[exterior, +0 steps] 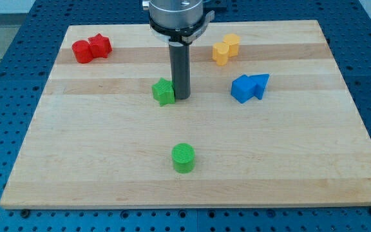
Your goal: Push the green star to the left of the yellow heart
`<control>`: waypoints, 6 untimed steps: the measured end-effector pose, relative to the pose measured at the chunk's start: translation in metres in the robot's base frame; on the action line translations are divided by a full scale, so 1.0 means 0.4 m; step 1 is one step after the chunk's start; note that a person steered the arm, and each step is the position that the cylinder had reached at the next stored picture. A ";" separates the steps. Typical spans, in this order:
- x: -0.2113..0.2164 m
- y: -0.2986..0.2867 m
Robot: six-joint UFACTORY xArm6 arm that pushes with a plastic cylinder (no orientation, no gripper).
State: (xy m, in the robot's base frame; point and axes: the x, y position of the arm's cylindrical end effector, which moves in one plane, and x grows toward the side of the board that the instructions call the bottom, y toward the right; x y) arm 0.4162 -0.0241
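The green star (163, 91) lies near the middle of the wooden board (108, 154). My tip (181, 98) stands right against the star's right side, touching or nearly touching it. Two yellow blocks sit together toward the view's top right: one (220, 53) on the left and one (232, 44) just above and right of it; I cannot tell which is the heart. The star is left of and below the yellow pair, about a block's width of several apart.
Two red blocks (91, 49) sit together at the top left. Two blue blocks (248, 87) sit together right of my tip. A green cylinder (183, 158) stands below the star toward the view's bottom.
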 end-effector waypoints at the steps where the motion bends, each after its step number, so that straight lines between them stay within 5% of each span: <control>1: 0.064 0.007; 3: 0.031 -0.146; 6: -0.168 0.096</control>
